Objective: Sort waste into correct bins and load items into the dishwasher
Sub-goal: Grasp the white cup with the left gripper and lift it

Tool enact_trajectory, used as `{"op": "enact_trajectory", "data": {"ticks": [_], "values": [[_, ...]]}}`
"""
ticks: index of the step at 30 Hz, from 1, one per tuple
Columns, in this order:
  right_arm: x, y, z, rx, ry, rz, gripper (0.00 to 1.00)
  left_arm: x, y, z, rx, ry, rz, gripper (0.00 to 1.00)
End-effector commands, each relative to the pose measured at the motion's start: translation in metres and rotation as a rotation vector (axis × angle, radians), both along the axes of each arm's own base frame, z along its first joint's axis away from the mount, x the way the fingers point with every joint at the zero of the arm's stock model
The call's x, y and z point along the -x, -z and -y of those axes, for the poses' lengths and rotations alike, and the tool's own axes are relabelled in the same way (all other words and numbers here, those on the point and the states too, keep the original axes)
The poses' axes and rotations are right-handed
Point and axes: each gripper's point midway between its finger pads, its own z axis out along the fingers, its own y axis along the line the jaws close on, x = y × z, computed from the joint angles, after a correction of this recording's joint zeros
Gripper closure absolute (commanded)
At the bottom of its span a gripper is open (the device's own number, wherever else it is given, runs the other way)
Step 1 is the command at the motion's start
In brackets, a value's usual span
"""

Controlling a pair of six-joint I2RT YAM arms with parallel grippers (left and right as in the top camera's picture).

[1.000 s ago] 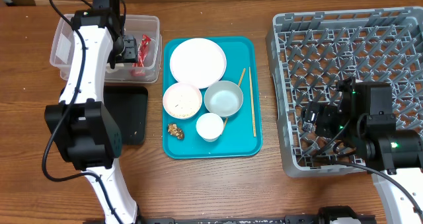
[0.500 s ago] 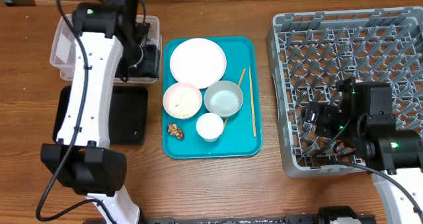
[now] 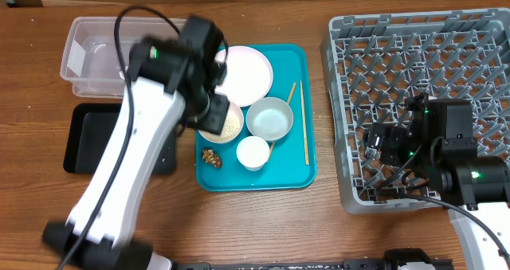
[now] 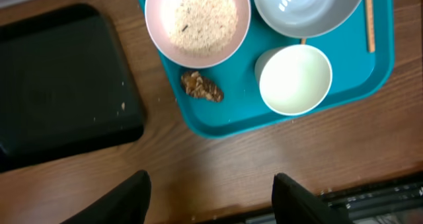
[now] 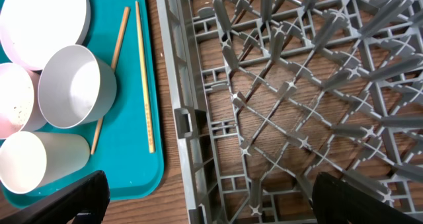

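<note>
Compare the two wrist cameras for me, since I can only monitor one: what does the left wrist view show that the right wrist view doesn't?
Only the left wrist view shows the black tray and the brown food lump. Only the right wrist view shows the dish rack and the white plate. Both show the teal tray, the pink bowl of rice (cut off at the right wrist view's edge), the grey bowl, the white cup and the chopsticks.
</note>
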Motion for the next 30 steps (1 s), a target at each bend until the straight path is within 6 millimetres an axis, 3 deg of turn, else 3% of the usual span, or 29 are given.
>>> {"op": "enact_trajectory", "data": {"ticks": [1, 4, 6, 14, 17, 20, 21, 27, 30], "values": [[-0.004, -0.011, 0.002, 0.008, 0.005, 0.036, 0.00, 0.022, 0.005, -0.012, -0.008, -0.031, 0.078, 0.39], [-0.004, -0.011, 0.002, 0.008, 0.005, 0.036, 0.00, 0.030, 0.018, -0.017, 0.019, -0.038, 0.149, 0.32], [-0.004, -0.011, 0.002, 0.008, 0.005, 0.037, 0.00, 0.027, 0.026, -0.017, 0.045, -0.044, 0.208, 0.00], [-0.005, -0.011, 0.002, 0.008, 0.005, 0.037, 0.00, -0.003, 0.059, 0.031, 0.241, 0.102, 0.276, 0.00], [-0.005, -0.011, 0.002, 0.008, 0.005, 0.037, 0.00, -0.013, 0.073, 0.045, 0.262, 0.120, 0.248, 0.02], [-0.005, -0.011, 0.002, 0.008, 0.005, 0.037, 0.00, -0.015, 0.094, 0.053, 0.246, 0.136, 0.195, 0.11], [-0.005, -0.012, 0.002, 0.008, 0.005, 0.037, 0.00, -0.012, 0.108, 0.057, 0.230, 0.145, 0.149, 0.14], [-0.005, -0.011, 0.002, 0.008, 0.005, 0.037, 0.00, -0.002, 0.146, 0.065, 0.184, 0.166, 0.022, 0.31], [-0.005, -0.011, 0.002, 0.008, 0.005, 0.037, 0.00, 0.004, 0.160, 0.066, 0.161, 0.173, -0.032, 0.44]]}}
